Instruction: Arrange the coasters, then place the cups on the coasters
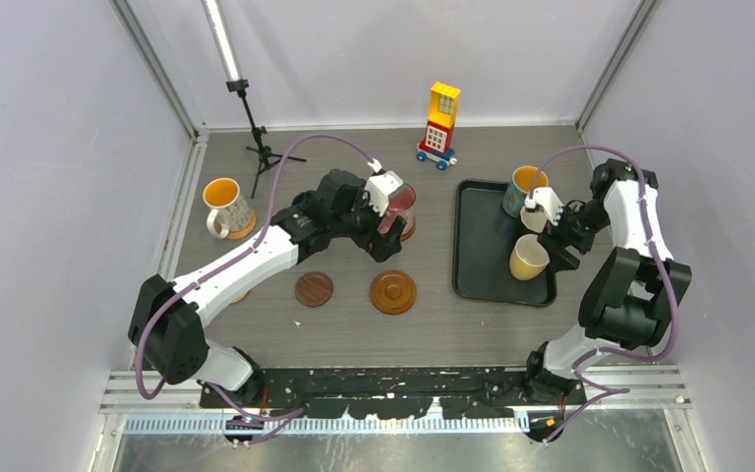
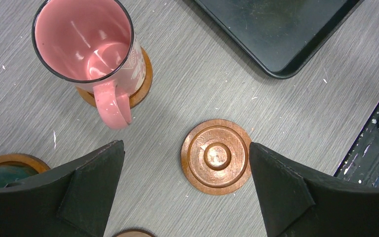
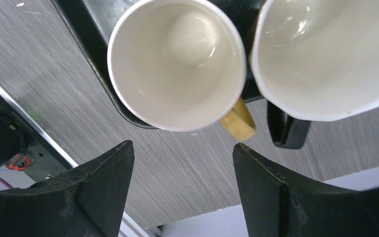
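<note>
The right hand [image 3: 181, 148], released and wide, hangs over the pale yellow mug [image 3: 177, 64] on the black tray [image 1: 474, 246] at frame right, where closing could knock the cream mug [image 3: 325, 54] just beside it; the left hand [image 2: 186, 144] is also released.

Grey wood-grain table [image 1: 472, 329] forms the floor of the enclosure. Back wall [image 1: 403, 59] and side walls [image 1: 49, 147] are plain pale panels, joined by metal frame posts [image 1: 157, 69] at the far corners. A lit light tube [image 1: 220, 39] stands on a black tripod [image 1: 256, 143], far left. A metal rail [image 1: 147, 393] borders the near edge.
</note>
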`<state>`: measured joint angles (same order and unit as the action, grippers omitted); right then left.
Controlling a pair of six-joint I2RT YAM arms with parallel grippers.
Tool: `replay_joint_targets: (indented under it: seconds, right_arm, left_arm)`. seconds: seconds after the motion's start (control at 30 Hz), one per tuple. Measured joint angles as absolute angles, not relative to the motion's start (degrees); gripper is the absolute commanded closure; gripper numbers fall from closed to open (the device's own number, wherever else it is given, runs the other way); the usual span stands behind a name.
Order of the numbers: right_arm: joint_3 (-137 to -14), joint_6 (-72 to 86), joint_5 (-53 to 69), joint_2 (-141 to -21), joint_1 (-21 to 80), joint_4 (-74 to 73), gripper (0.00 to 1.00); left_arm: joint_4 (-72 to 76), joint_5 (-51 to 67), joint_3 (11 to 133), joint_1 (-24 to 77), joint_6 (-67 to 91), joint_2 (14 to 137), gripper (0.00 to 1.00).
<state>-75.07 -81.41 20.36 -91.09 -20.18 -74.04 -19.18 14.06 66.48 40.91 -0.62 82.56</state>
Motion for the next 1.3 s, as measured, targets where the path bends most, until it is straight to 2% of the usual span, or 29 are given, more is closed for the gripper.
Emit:
replay_joint_targets:
  seconds: [0.67, 1.3]
  right_arm:
    - [-78.74, -83.79, 20.18, -93.56, -19.88, -72.71, 0.22]
    - [-71.33, -83.88, 19.94, -90.65, -19.22, -73.76, 0.25]
  left_arm:
    - [-19.62, 14.15, 65.76, 40.91, -0.67, 82.56, 0.01]
    - [-20.12, 14.15, 65.3, 40.91, -0.54, 82.56, 0.02]
